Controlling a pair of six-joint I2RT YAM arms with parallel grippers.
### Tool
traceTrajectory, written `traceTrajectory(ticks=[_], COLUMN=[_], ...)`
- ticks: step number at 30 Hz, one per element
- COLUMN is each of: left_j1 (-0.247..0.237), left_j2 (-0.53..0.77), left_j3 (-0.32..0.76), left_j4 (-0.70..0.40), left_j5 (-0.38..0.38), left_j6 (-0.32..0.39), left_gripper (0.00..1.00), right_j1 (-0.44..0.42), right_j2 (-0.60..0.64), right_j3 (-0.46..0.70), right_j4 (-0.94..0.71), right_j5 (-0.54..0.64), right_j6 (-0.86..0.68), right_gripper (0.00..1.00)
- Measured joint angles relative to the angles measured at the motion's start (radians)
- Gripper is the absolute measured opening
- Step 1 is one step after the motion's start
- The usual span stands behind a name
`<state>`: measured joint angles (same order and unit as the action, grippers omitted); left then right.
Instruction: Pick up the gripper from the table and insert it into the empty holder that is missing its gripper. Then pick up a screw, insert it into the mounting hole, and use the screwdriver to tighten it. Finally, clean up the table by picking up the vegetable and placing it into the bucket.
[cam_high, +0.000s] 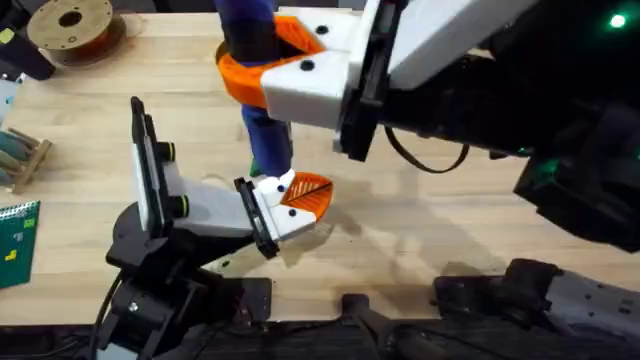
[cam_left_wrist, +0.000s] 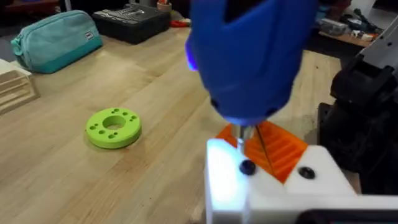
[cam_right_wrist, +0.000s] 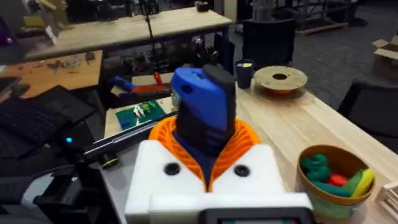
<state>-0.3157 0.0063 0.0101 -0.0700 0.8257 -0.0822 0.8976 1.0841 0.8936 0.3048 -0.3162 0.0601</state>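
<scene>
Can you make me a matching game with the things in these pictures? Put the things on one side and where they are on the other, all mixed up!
Things:
1. screwdriver
2. bright green disc
3. bucket
4. brown spool

Places or states:
A. lying flat on the bare wood table
B. held between the right gripper's orange fingers
C. holding colourful toy food
D. at the table's far left corner

Pairs: 1-B, 2-A, 3-C, 4-D
</scene>
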Motion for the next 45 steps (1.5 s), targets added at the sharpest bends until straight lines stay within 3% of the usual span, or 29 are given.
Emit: traceTrajectory(ticks=[45], left_j1=[0.0], left_j2=[0.0], left_j3=[0.0], left_j4=[0.0], left_j5=[0.0], left_j6=[0.0], left_gripper=[0.004], right_j1=[0.003], right_j2=[0.018], right_j3=[0.0], right_j4=[-0.031], right_j5=[-0.031], right_j6=[0.0], right_gripper=[0.029])
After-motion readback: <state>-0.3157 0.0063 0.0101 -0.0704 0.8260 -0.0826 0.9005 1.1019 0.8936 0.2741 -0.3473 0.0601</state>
